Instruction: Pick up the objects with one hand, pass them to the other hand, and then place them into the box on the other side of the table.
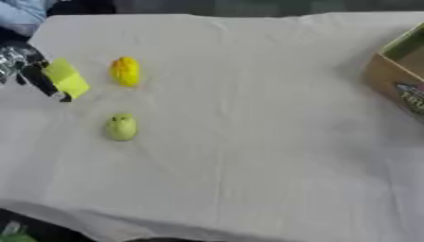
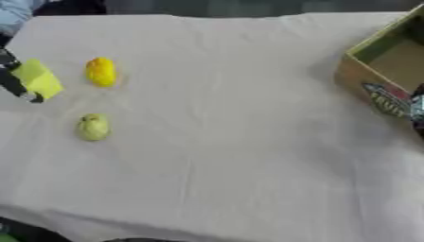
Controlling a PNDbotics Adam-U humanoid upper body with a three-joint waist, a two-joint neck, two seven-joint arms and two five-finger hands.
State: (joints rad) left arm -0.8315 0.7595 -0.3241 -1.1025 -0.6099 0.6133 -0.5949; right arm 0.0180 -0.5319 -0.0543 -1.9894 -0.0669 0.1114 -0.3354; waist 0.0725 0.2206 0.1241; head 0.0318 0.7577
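Note:
My left hand [image 1: 23,64] hangs at the table's left edge, its dark fingers closed on a flat yellow-green block [image 1: 66,78] held just above the cloth. To the right of the block a yellow rounded object [image 1: 125,71] lies on the table. A pale green round object [image 1: 121,126] sits nearer to me, below the yellow one. The cardboard box [image 2: 364,78] stands at the far right, open side up, its inside showing. A small grey and silver part of my right hand [image 2: 417,108] shows at the right edge beside the box.
A white cloth [image 1: 248,142] with soft creases covers the whole table. Its front edge runs across the lower left corner, with dark floor below. Something pale blue [image 1: 21,14] lies past the far left corner.

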